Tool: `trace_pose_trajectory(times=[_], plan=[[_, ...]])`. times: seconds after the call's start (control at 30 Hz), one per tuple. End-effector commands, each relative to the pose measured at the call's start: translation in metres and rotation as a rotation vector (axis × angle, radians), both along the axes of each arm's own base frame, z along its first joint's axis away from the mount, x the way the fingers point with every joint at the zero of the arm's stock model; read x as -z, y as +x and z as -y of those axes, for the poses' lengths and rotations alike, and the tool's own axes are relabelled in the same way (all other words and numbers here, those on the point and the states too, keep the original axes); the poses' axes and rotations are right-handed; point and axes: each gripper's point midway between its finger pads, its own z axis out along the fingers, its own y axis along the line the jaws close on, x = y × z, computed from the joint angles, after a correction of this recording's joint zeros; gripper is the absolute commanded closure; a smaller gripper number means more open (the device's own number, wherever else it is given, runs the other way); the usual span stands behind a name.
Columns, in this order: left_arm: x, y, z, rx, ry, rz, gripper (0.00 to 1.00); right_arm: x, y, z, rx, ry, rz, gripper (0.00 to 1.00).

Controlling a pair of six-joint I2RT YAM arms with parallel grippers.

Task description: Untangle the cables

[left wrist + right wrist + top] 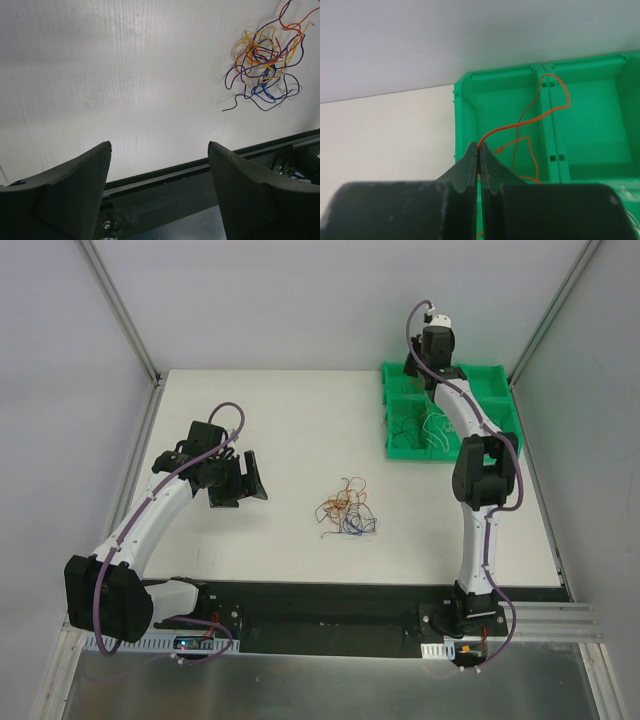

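The left tool (160,150) hangs over the bare surface (280,420) with its fingers spread wide and nothing between them, well left of the cables (345,512). It looks parked, ready for a next pull. The cables lie as a loose knot of orange, red, yellow and blue strands in the middle of the surface, touched by neither arm. At the far right, the right tool (478,147) is pressed together on a single orange wire (520,125), holding it above the green bin (465,100), probably so this strand can drop in apart from the knot. The wire loops across the divider between two compartments. The bin's nearer compartments seem to hold a few thin strands, too faint to tell colours.
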Motion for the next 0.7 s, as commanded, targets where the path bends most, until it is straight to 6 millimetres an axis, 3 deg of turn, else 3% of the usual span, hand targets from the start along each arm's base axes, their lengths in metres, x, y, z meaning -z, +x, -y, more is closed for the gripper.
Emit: trace_pose_trajectory(times=[0.0, 0.17, 0.2, 0.23, 0.33, 0.47, 0.57, 0.67], plan=[[-0.007, -0.001, 0.002, 0.012, -0.032, 0.017, 0.22, 0.034, 0.025, -0.005, -0.013, -0.004, -0.032, 1.0], [-0.007, -0.011, 0.003, 0.001, -0.05, 0.007, 0.22, 0.047, 0.04, -0.02, -0.038, 0.024, -0.054, 0.96], [-0.008, -0.011, 0.003, 0.0, -0.053, 0.011, 0.22, 0.048, 0.038, -0.022, -0.039, 0.019, -0.068, 0.9], [-0.008, -0.012, 0.003, -0.001, -0.054, 0.014, 0.22, 0.046, 0.034, -0.023, -0.042, 0.009, -0.083, 0.75], [-0.008, -0.011, 0.002, -0.004, -0.052, 0.014, 0.22, 0.029, 0.015, -0.017, -0.013, -0.007, -0.114, 0.57], [-0.007, -0.007, 0.005, 0.004, -0.054, 0.002, 0.22, -0.011, -0.018, -0.004, 0.033, 0.001, -0.12, 0.34], [-0.005, -0.006, 0.006, 0.01, -0.057, -0.002, 0.22, -0.027, -0.043, -0.002, 0.035, 0.025, -0.133, 0.25], [-0.004, -0.006, 0.007, 0.015, -0.063, -0.002, 0.22, -0.015, -0.065, -0.01, 0.02, 0.096, -0.229, 0.22]])
